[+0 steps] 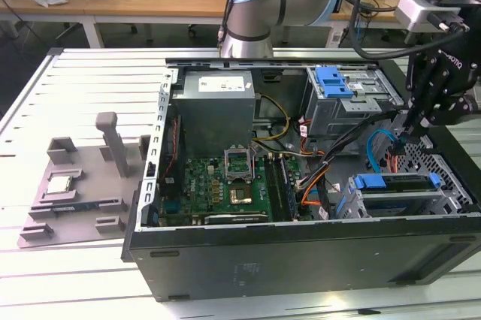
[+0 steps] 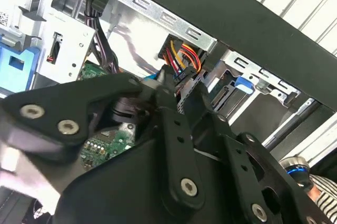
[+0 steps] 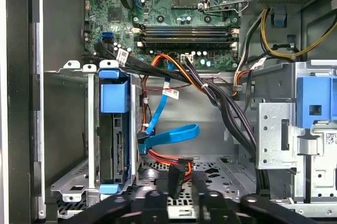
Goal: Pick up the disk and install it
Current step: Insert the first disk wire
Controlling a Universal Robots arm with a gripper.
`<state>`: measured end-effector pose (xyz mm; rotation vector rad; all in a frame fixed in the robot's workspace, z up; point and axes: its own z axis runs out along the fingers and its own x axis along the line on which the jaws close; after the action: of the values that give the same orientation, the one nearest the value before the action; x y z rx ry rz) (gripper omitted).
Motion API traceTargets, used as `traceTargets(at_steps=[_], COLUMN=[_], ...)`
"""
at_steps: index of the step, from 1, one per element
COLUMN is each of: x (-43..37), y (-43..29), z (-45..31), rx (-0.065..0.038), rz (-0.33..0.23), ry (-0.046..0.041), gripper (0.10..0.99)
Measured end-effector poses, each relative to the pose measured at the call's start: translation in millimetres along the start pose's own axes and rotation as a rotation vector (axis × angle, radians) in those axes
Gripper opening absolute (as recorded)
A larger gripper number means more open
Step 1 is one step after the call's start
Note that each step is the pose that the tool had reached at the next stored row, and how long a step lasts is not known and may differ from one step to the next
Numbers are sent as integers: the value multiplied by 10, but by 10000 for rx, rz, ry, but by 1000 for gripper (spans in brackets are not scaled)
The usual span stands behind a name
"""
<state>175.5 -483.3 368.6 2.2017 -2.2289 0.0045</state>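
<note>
While the case (image 1: 301, 256) lies open on its side on the slatted table (image 1: 75, 290), the contents read as follows.

Disk (image 1: 398, 185): seated in the lower drive cage (image 1: 451, 196), at the case corner on the exterior view's right. It stands on edge. Its long axis runs along the exterior view's left-right line, with the blue carrier tab (image 1: 373, 182) at the end toward that view's left. In the first wrist view the disk (image 3: 117, 150) shows its narrow edge with the connector port facing up out of the cage, and the blue tab (image 3: 114, 97) is at the end nearer the motherboard (image 3: 184, 3).

Gripper (image 1: 403, 136): black, on the arm (image 1: 255, 4), hanging inside the case between the upper bay (image 1: 346, 102) and the disk's cage. The jaws are drawn close together in both wrist views (image 3: 187, 190) (image 2: 166, 84). A black connector (image 3: 179, 172) on an orange cable (image 3: 163, 156) sits right at the tips; whether it is pinched cannot be told.

Disk relative to gripper: apart, not touching. The disk is just beside the gripper, nearer the case's front wall in the exterior view, with a looped blue cable (image 3: 171, 133) between them.

Other items: power supply (image 1: 218, 110); blue bracket (image 1: 334, 81) on the upper bay; grey fixture (image 1: 83, 185) on the table at the exterior view's left, right beside the case.
</note>
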Motion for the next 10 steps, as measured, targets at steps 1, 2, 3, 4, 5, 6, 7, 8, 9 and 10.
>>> traceTargets(at_steps=[1, 2, 3, 4, 5, 6, 7, 8, 9, 10], x=[0, -1, 0, 0, -1, 0, 0, -1, -1, -1], y=[0, 0, 0, 0, -1, -1, -2, -2, -3, -4], z=[2, 6, 12, 25, 39, 52, 62, 75, 96, 107], rx=[0, 0, 1, 2, 3, 3, 3, 4, 4, 4], rz=[0, 0, 1, 1, 0, 1, 1, 1, 1, 2], ry=[2, 13, 57, 124, 168, 197, 219, 249, 274, 282], gripper=[361, 361, 361, 361, 361, 361, 361, 361, 361, 361])
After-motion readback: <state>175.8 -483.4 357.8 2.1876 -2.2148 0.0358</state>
